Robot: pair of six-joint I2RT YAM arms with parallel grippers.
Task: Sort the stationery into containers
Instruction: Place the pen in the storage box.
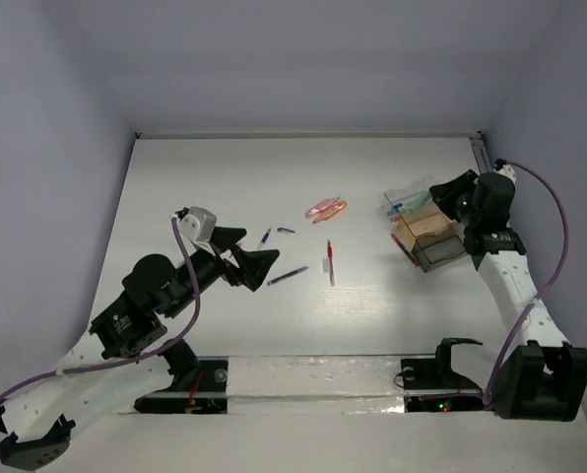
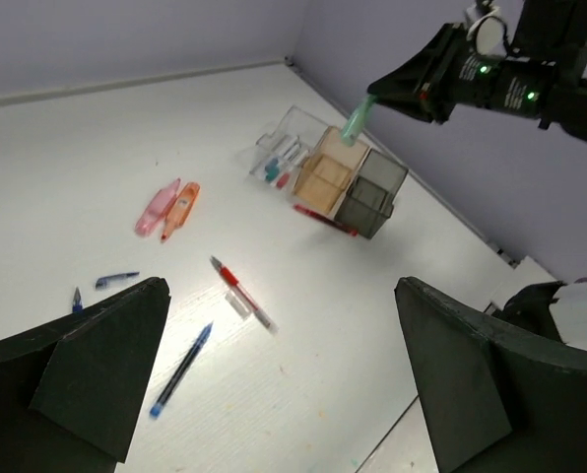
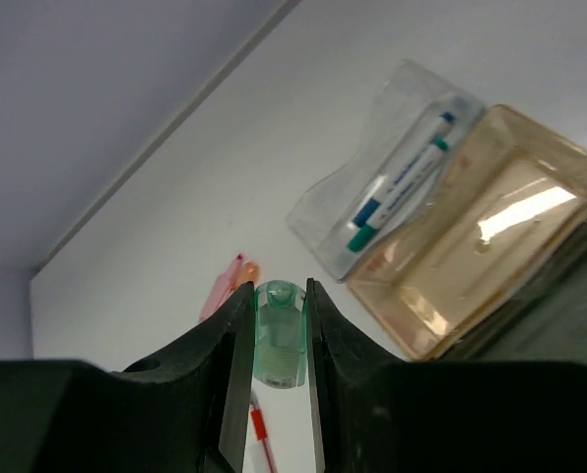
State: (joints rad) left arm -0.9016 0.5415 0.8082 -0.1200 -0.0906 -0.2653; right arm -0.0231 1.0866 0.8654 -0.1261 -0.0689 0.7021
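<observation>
Right gripper is pinching the green marker between both fingers, cap end toward its wrist camera, body in line with the fingers. From the left wrist view the marker's free end angles down toward the containers, over the far rim where the clear box meets the orange box; can't tell which one it's truly above. In the top view the containers sit at about 7 o'clock from that gripper, close under it. The clear box already holds two capped markers, so my guess is the drop goes there: needs a small shift toward it before the fingers part, else the marker lands in orange. The grey box looks empty. Left gripper is spread wide, holding nothing, hovering off the table. The blue pen lies just beside it at 4 o'clock, long axis 2-to-8. The red pen is further out at 3 o'clock, axis 12-to-6. The pink-orange pieces are at 2 o'clock, two small blue bits at 1. Left arm is clearly nearer most loose items.
</observation>
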